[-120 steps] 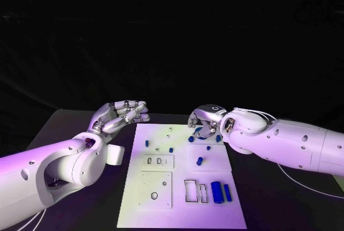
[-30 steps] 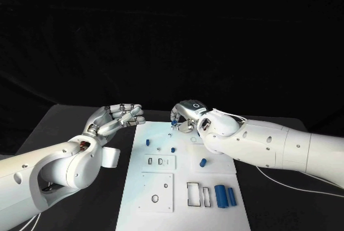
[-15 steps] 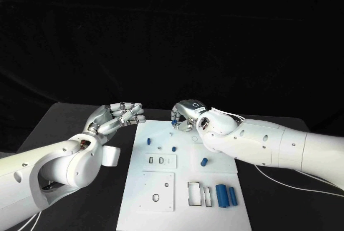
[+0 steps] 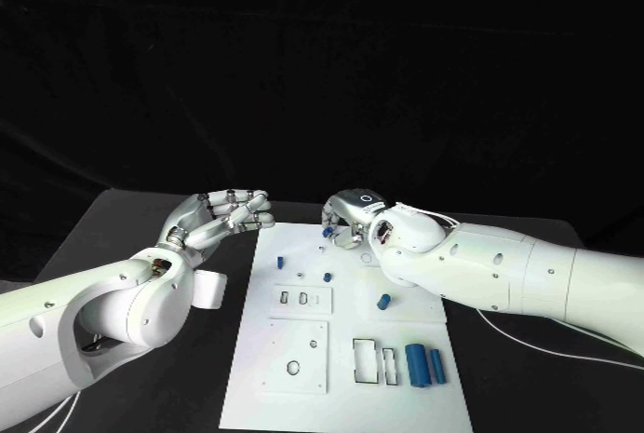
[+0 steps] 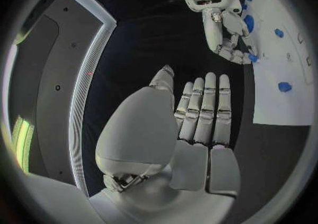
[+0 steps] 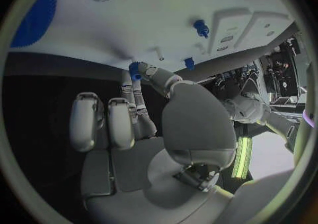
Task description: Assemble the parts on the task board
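Over the far end of the task board (image 4: 269, 358), the right hand (image 4: 352, 217) pinches a small blue part (image 4: 328, 233) at its fingertips (others lie scattered nearer); the left hand (image 4: 221, 219) hovers beside the board, holding nothing, fingers loosely curled; placing seems underway; next, lowering it squarely into its seat.

A black table (image 4: 121, 228) with a matte top stands before a black backdrop (image 4: 322, 79) that takes up the upper half of the head view, dark and folded like cloth. In the left wrist view, a dark grey wall panel (image 5: 56, 70) with a pale curved edge stands beside a strip of yellow-green light (image 5: 20, 134). The right wrist view has a similar green glow (image 6: 240, 155) near cluttered equipment (image 6: 281, 70).
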